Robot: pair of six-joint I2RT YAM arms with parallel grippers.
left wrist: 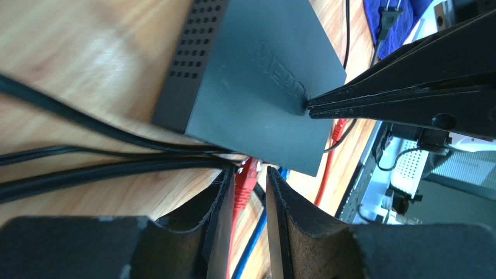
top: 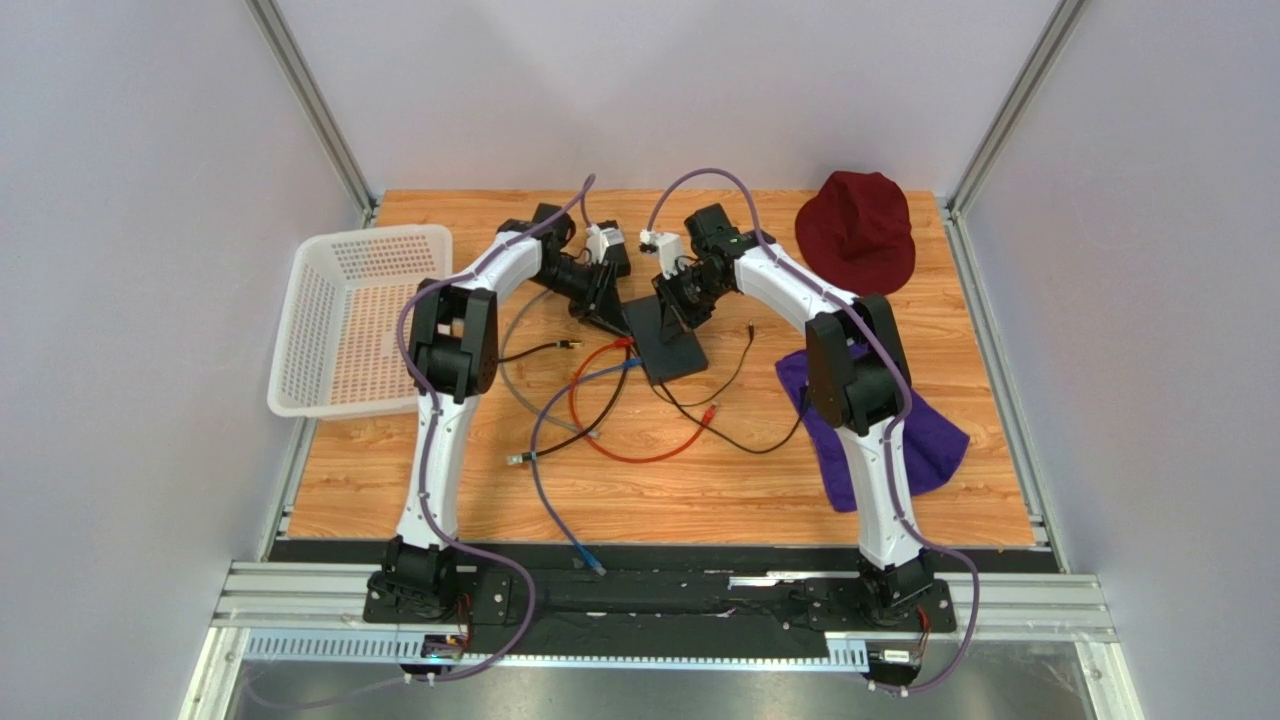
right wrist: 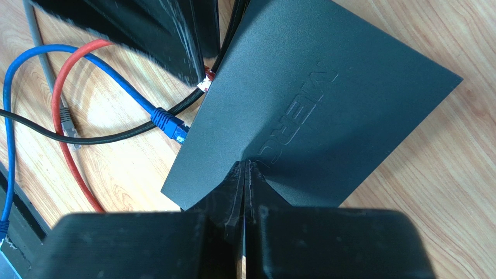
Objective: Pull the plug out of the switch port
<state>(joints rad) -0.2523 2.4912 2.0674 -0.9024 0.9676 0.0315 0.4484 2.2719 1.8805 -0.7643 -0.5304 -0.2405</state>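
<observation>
Since the red plug [left wrist: 244, 186] sat in the switch port [right wrist: 201, 102], at the 10 o'clock edge of the switch [left wrist: 256, 87] mid-table [top: 751, 480], the left pincer [left wrist: 250, 172] straddled it half-open, no clamp visible. Right pincer [right wrist: 245, 165], shut and empty, pressed the switch top, likely bracing. The right wrist view showed a blue plug [right wrist: 169, 123].

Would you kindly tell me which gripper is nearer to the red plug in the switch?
Left. The left gripper straddles the red plug at the edge of the switch. The right gripper is shut, with its tips on the switch's top, away from the plug.
</observation>
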